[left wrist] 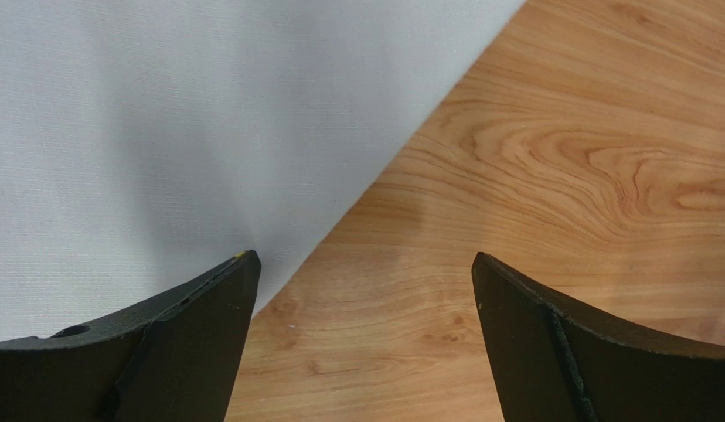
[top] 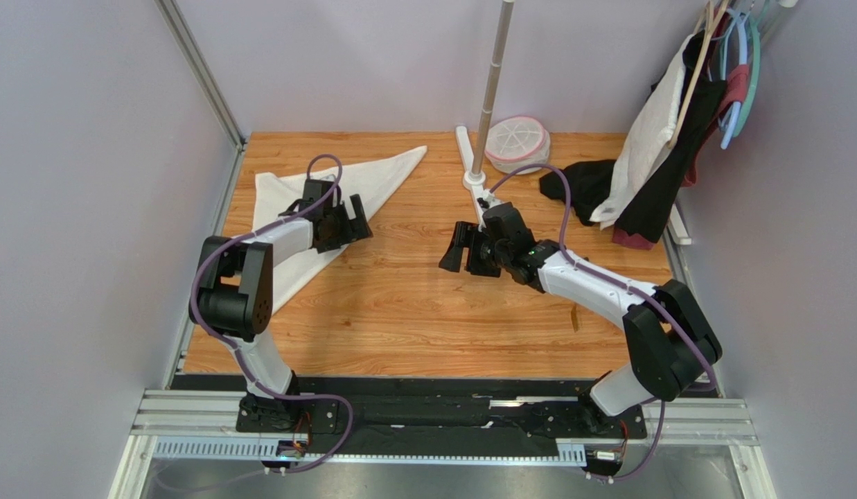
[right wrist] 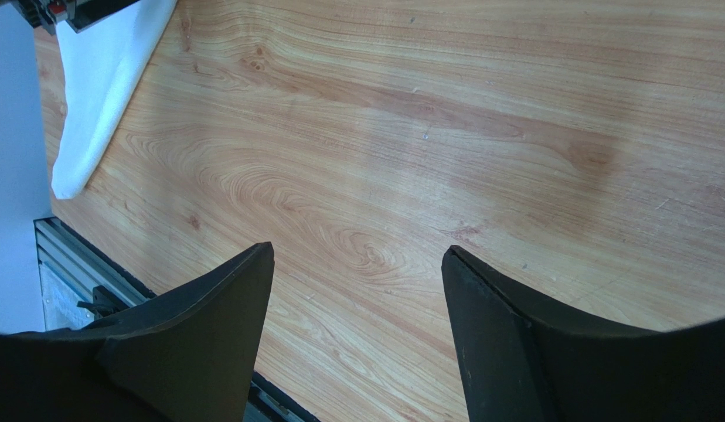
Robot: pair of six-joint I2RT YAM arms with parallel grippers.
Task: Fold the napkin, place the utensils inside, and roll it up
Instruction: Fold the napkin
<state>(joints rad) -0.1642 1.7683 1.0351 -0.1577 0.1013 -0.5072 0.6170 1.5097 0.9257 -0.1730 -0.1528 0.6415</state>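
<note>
Jaws wide and empty like the right gripper's, the left gripper straddled the napkin's edge near the tabletop's left side; pinching one layer could unfold it.

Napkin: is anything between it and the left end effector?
Nothing visible. The open left end effector hangs directly over the edge of the napkin, with bare table beside it.

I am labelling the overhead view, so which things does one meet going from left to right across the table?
napkin → right gripper → round white container → black cloth → white garment on hangers
</note>
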